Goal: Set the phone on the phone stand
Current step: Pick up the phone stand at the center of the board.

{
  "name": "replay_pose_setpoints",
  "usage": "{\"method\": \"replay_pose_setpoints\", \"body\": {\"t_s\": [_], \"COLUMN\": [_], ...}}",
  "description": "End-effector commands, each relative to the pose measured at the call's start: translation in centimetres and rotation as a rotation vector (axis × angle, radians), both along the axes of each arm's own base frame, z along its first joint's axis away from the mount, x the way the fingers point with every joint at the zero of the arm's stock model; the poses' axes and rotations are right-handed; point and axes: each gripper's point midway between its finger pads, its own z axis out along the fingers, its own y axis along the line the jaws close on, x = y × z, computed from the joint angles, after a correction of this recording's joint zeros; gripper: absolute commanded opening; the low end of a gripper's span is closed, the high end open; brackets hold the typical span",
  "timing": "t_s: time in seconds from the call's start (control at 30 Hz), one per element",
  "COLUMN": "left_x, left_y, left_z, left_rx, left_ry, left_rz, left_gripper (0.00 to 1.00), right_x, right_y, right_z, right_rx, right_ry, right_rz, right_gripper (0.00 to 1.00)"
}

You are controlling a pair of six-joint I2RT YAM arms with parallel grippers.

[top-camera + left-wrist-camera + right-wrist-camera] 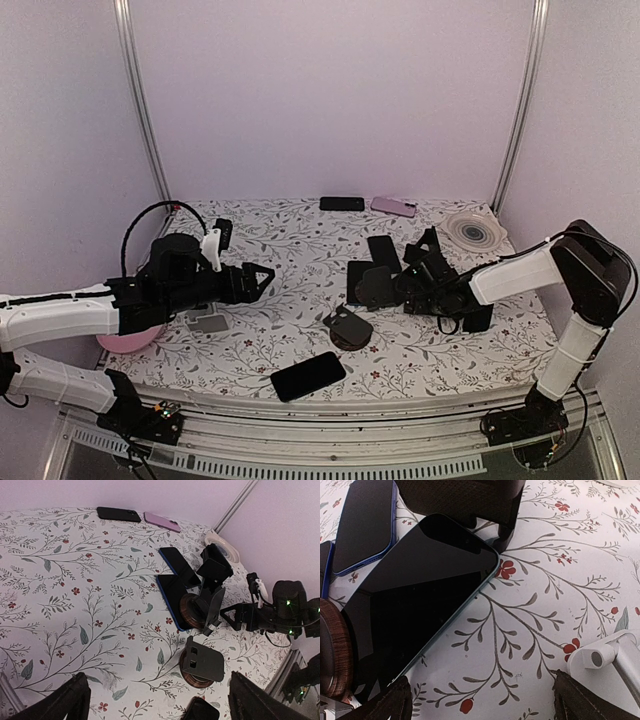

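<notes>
An empty dark phone stand (pixel 348 328) on a round wooden base stands mid-table; it also shows in the left wrist view (pixel 202 661). A black phone (pixel 308 376) lies flat near the front edge. My left gripper (pixel 258 279) is open and empty above the cloth, left of the stand, as the left wrist view (pixel 157 706) shows. My right gripper (pixel 402 286) is open and empty, low over the cloth (pixel 480 705). A teal-edged phone (pixel 420 595) lies just ahead of it, one end at a second stand's wooden base (pixel 331 650).
A blue-edged phone (pixel 365 525) and the second stand (pixel 202 605) sit at mid-right. A black phone (pixel 342 203) and a pink phone (pixel 393 207) lie by the back wall, with a round white disc (pixel 475 232) at back right. A pink bowl (pixel 130 340) is under my left arm.
</notes>
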Motion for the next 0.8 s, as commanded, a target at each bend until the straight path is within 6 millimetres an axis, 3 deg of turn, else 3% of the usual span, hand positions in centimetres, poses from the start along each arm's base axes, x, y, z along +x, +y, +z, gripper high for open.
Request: {"method": "replay_pose_setpoints", "body": {"t_s": [0.0,0.3,0.57,0.77], "left_x": [-0.4,-0.4,-0.3,-0.3], "left_y": [-0.3,-0.2,-0.4,-0.4], "left_z": [0.0,0.1,0.2,0.3], "left_rx": [0.008,0.012,0.010,0.011], "left_ry": [-0.003,-0.005,-0.006,-0.006], "left_rz": [-0.018,-0.015,-0.017,-0.018], "left_gripper": [0.97,0.97,0.97,0.97], "right_x": [-2.1,-2.2,-2.4,-2.4], "right_y": [-2.2,-2.3,1.1,2.4], "right_z": [-2.4,-2.5,-3.0,-3.1], "right_rx": [-0.089,-0.096,0.005,0.009], "right_ry": [0.108,0.113,0.123,0.127], "right_rz": [-0.034,-0.027,0.092,0.118], "right_gripper": [0.99,0.99,0.99,0.99]}}
